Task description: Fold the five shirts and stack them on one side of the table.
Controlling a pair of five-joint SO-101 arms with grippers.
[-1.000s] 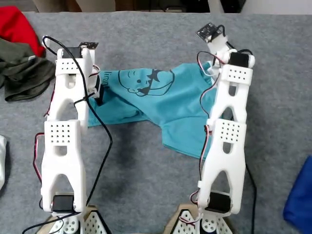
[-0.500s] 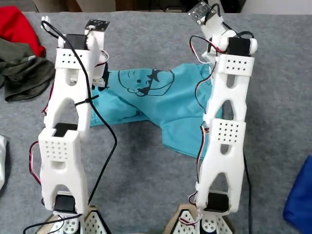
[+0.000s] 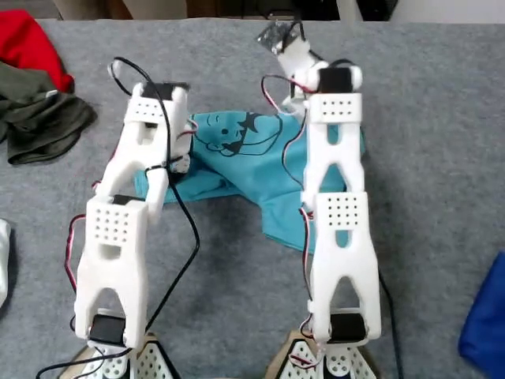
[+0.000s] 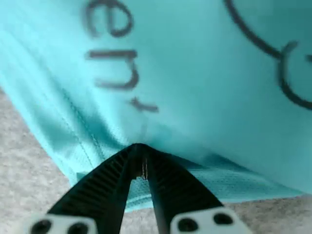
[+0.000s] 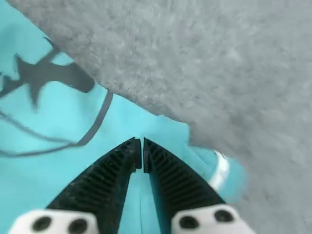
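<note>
The left gripper [image 4: 140, 150] has its ribbed black fingers pressed together on a pinch of the teal shirt [image 4: 195, 73], right at a stitched edge next to the dark lettering. The right gripper [image 5: 142, 146] is likewise closed to a hairline. It is empty, held above the same shirt at the edge nearest the star print [image 5: 46, 73].

The cloth reads as thin, light and limp, so it will probably sag and drag rather than hold a line. The double-stitched hems and seams look like the surest places to grip, with both grips held level so that the fold falls straight. A single layer may slip from a narrow pinch.

In the high view the teal shirt [image 3: 260, 170] lies on the grey table [image 3: 442, 118], between and under the two arms, rumpled, with one flap trailing toward the arm bases. It carries a line-drawn face with a star.

Well off to one side of the teal shirt lie a red shirt [image 3: 24, 39] and a dark green shirt [image 3: 39, 110], bunched together. A blue shirt [image 3: 485, 316] lies well off to the other side.
</note>
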